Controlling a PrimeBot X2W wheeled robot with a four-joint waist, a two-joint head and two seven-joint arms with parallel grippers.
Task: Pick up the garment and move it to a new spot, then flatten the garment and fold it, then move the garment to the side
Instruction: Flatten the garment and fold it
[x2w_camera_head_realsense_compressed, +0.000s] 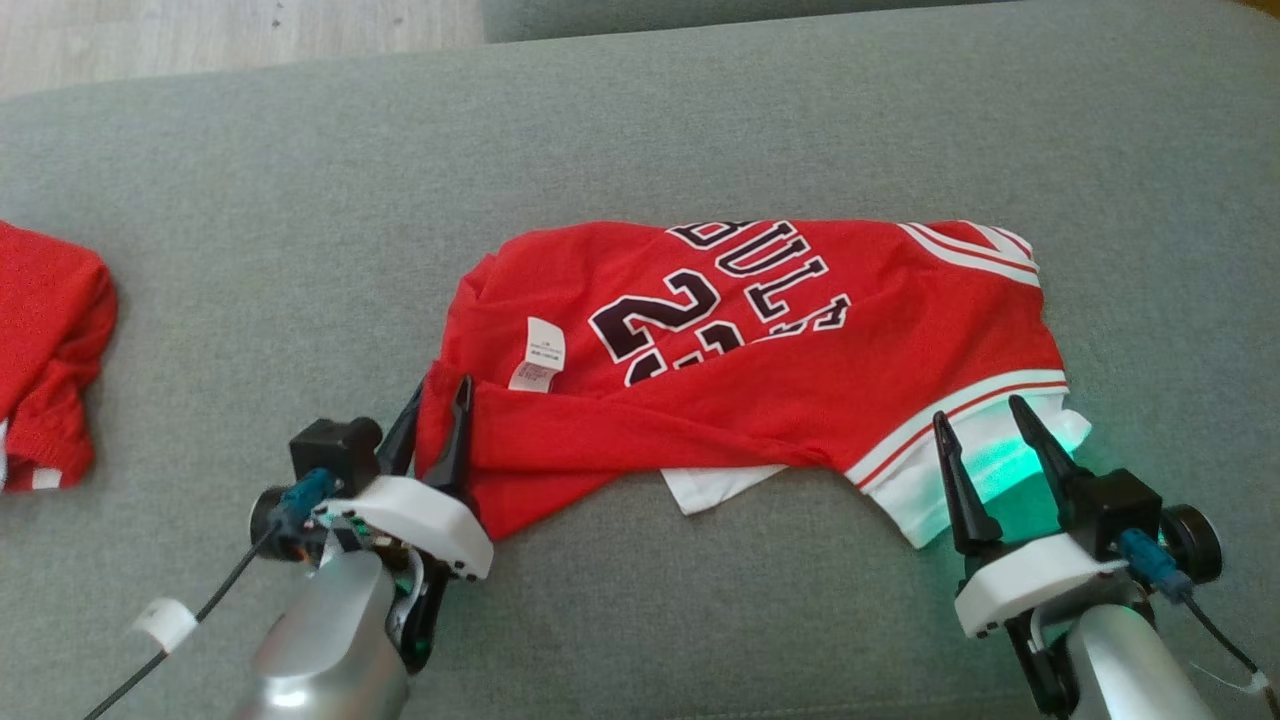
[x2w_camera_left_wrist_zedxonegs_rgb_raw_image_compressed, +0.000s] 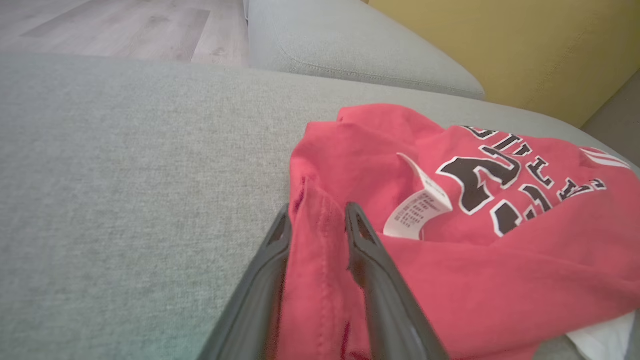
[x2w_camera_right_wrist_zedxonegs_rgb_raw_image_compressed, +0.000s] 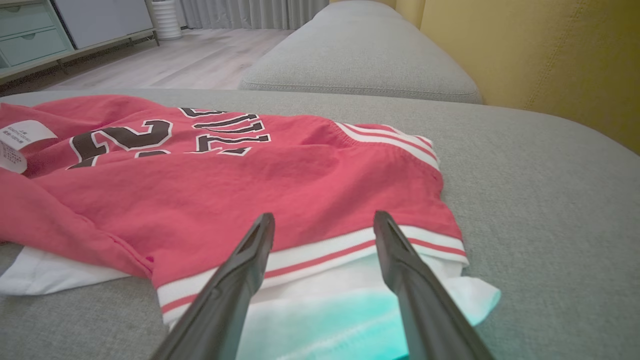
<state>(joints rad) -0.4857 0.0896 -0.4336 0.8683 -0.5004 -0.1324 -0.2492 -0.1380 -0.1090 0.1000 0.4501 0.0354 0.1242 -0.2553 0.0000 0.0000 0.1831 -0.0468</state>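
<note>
Red, floppy, probably light, so pinching the jersey (x2w_camera_head_realsense_compressed: 800, 400) by its left edge with the left gripper (x2w_camera_head_realsense_compressed: 438, 392), hovering the right gripper (x2w_camera_head_realsense_compressed: 980, 412) spread wide over the striped hem (x2w_camera_head_realsense_compressed: 890, 450).

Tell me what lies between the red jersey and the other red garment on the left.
Bare grey cushion, as the head view shows.
</note>
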